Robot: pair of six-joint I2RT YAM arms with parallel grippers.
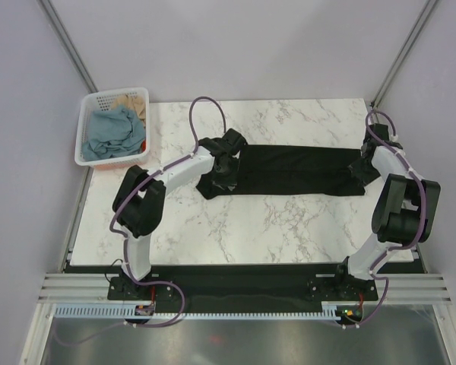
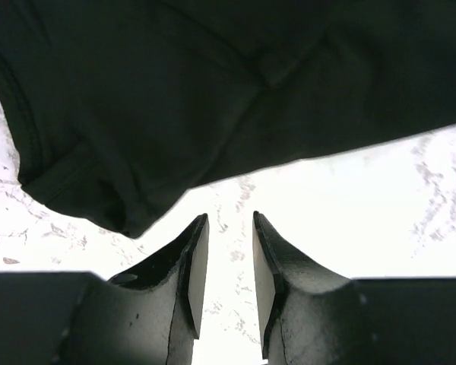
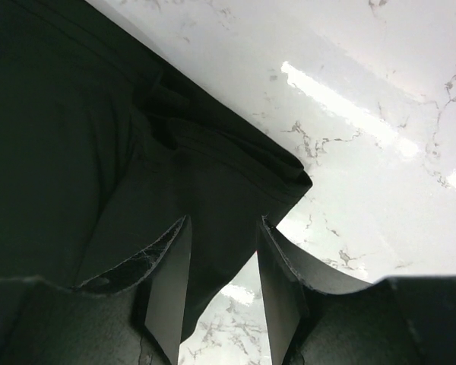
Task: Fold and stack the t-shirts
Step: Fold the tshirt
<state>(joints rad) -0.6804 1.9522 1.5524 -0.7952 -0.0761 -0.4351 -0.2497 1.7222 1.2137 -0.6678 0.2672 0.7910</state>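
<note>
Left gripper [image 2: 229, 220]: jaws parted, nothing between them but bare marble table [image 1: 251, 228]; fingers poised just short of the cloth edge.

Right gripper [image 3: 225, 224]: jaws likewise parted, straddling a layered hem corner, not clamped on it.

Black t-shirt [image 1: 296, 169]: lies flat as a long narrow band, right of the white basket [image 1: 106, 162] and nearer the arm bases than it, apart from it. Left gripper stands at the band's end nearer the basket, right gripper at the end farthest from it.

Dusty blue t-shirt [image 1: 110, 133]: bundled inside the basket, unfolded.

Tan t-shirt [image 1: 133, 103]: inside the basket, at its far side, mostly under the blue one.

Hazards, as judged:
- Left jaws closing where they stand would likely meet marble alone and miss the cloth.
- Right jaws may nip only the top layer, so the lower layers stay behind and the fold opens.
- One end lifted without the other would probably skew or bunch the band.
</note>
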